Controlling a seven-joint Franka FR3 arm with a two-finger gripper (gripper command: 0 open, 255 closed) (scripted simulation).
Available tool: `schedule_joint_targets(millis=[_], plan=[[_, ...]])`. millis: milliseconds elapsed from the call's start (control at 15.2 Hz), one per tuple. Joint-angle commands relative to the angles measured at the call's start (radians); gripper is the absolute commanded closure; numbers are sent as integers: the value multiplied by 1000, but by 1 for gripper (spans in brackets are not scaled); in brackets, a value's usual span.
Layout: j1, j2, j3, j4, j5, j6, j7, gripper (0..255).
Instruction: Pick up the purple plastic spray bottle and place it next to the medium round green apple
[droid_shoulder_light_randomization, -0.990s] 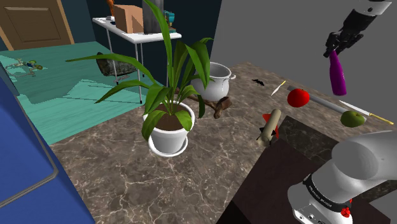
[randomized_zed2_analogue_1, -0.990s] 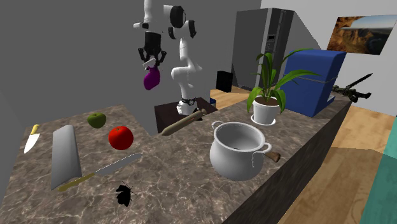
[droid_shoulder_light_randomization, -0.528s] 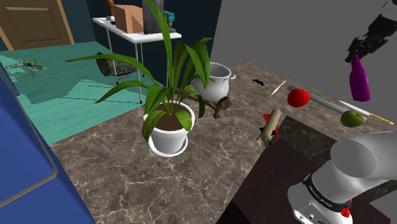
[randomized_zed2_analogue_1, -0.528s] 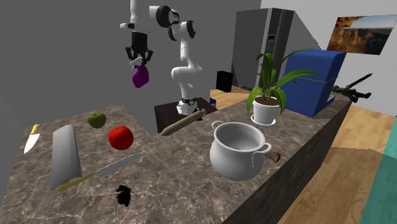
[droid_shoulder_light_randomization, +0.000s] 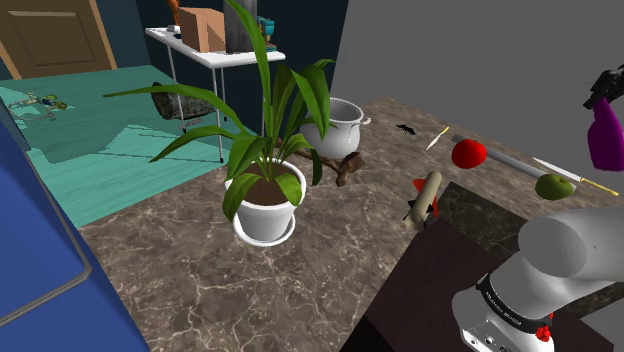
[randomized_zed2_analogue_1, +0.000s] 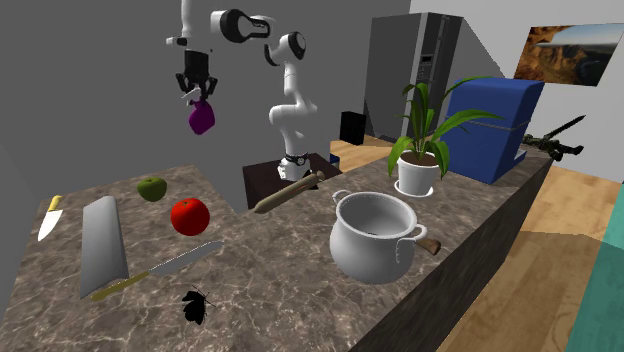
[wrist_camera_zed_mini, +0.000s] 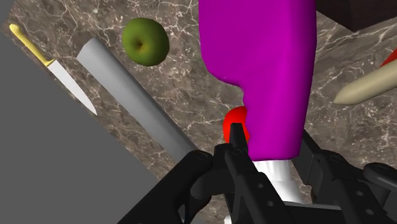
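Here we see the purple spray bottle (randomized_zed2_analogue_1: 201, 117) hanging high above the marbled counter (randomized_zed2_analogue_1: 270, 290), its white neck pinched between the fingers of the black gripper (randomized_zed2_analogue_1: 197, 92). Well below it, we find the green apple (randomized_zed2_analogue_1: 151, 187) resting on the counter, a red apple (randomized_zed2_analogue_1: 189, 215) near it and a yellow-handled knife (randomized_zed2_analogue_1: 50, 217) farther off.

Pot (randomized_zed2_analogue_1: 373, 237), plant (droid_shoulder_light_randomization: 265, 190), red apple (randomized_zed2_analogue_1: 189, 215) + knife (randomized_zed2_analogue_1: 172, 263).
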Motion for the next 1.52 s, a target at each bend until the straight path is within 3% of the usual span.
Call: schedule_joint_targets(millis=[0, 528, 924, 1122, 1254, 1452], plan=[[-3, 8, -43, 28, -7, -5, -51, 255], [32, 95, -265, 178, 2, -5, -264, 255], [140, 207, -515, 340, 64, -8, -445, 255], [267, 271, -715, 440, 117, -16, -541, 255], [410, 289, -893, 517, 135, -30, -591, 255], [636, 222, -1109, 654, 76, -77, -612, 255]])
